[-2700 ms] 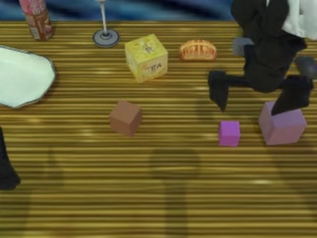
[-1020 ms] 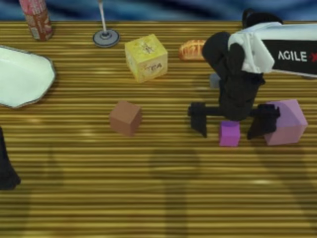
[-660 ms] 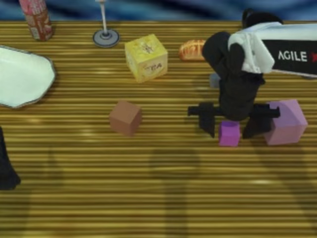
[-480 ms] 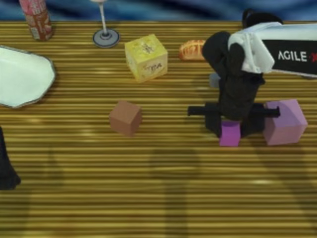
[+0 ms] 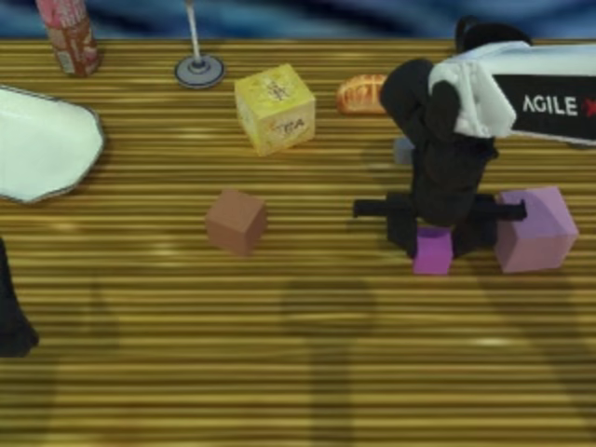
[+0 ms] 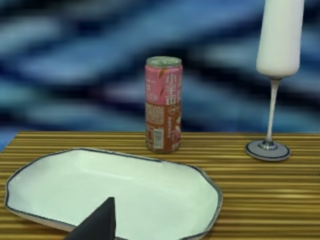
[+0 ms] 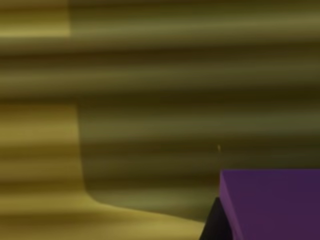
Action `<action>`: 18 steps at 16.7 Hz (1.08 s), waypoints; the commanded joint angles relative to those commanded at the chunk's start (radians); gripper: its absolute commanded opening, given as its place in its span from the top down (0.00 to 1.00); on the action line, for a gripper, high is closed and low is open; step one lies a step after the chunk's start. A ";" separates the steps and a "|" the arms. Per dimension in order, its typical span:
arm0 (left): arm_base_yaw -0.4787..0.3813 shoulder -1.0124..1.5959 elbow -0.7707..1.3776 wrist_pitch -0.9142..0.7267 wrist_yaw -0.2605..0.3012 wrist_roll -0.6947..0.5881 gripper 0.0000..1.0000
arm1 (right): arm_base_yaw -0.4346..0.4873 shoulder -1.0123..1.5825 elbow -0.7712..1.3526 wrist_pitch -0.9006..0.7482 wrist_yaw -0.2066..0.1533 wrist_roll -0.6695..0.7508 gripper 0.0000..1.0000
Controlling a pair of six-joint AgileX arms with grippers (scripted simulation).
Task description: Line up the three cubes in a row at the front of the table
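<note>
At the bench's (image 5: pixel 279 372) right, the right gripper (image 5: pixel 434 244) has its jaws clamped on the magenta cube (image 5: pixel 431 255), one of three cubes: brown (image 5: pixel 236 222) left of centre, pale pink (image 5: pixel 533 229) just right. White tray (image 5: pixel 37 140) holds nothing. Left gripper (image 5: pixel 11 321) parked at left edge; jaw state cannot be told.

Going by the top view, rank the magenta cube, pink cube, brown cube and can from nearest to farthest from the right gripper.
1. magenta cube, between the right gripper fingers.
2. pink cube, just to its right.
3. brown cube, left of centre.
4. can, far back left corner.
</note>
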 joint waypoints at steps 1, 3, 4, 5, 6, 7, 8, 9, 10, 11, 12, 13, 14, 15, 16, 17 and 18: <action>0.000 0.000 0.000 0.000 0.000 0.000 0.00 | -0.004 -0.038 0.009 -0.018 0.017 -0.010 1.00; 0.000 0.000 0.000 0.000 0.000 0.000 0.00 | -0.002 -0.043 0.024 -0.035 0.016 -0.010 1.00; 0.000 0.000 0.000 0.000 0.000 0.000 0.00 | -0.001 -0.050 0.041 -0.059 0.016 -0.009 1.00; 0.000 0.000 0.000 0.000 0.000 0.000 0.00 | -0.001 -0.060 0.062 -0.091 0.017 -0.009 1.00; 0.000 0.000 0.000 0.000 0.000 0.000 0.00 | 0.000 -0.071 0.085 -0.129 0.017 -0.008 1.00; 0.000 0.000 0.000 0.000 0.000 0.000 0.00 | 0.002 -0.082 0.108 -0.169 0.016 -0.009 1.00; 0.000 0.000 0.000 0.000 0.000 0.000 0.00 | 0.003 -0.094 0.130 -0.205 0.016 -0.010 1.00; 0.000 0.000 0.000 0.000 0.000 0.000 0.00 | 0.004 -0.105 0.149 -0.232 0.016 -0.011 1.00; 0.000 0.000 0.000 0.000 0.000 0.000 0.00 | 0.005 -0.114 0.162 -0.249 0.016 -0.011 1.00; 0.000 0.000 0.000 0.000 0.000 0.000 0.00 | 0.005 -0.118 0.166 -0.254 0.016 -0.012 1.00; 0.000 0.000 0.000 0.000 0.000 0.000 0.00 | 0.005 -0.118 0.166 -0.254 0.016 -0.012 1.00; 0.000 0.000 0.000 0.000 0.000 0.000 0.00 | 0.005 -0.118 0.166 -0.254 0.016 -0.012 1.00; 0.000 0.000 0.000 0.000 0.000 0.000 0.00 | 0.000 -0.114 0.164 -0.252 0.015 -0.010 1.00; 0.000 0.000 0.000 0.000 0.000 0.000 0.00 | 0.002 -0.117 0.161 -0.251 0.015 -0.009 1.00; 0.000 0.000 0.000 0.000 0.000 0.000 0.00 | 0.011 -0.131 0.148 -0.248 0.016 -0.004 1.00; 0.000 0.000 0.000 0.000 0.000 0.000 0.00 | 0.025 -0.154 0.123 -0.244 0.016 0.006 1.00; 0.000 0.000 0.000 0.000 0.000 0.000 0.00 | 0.043 -0.185 0.089 -0.238 0.016 0.020 1.00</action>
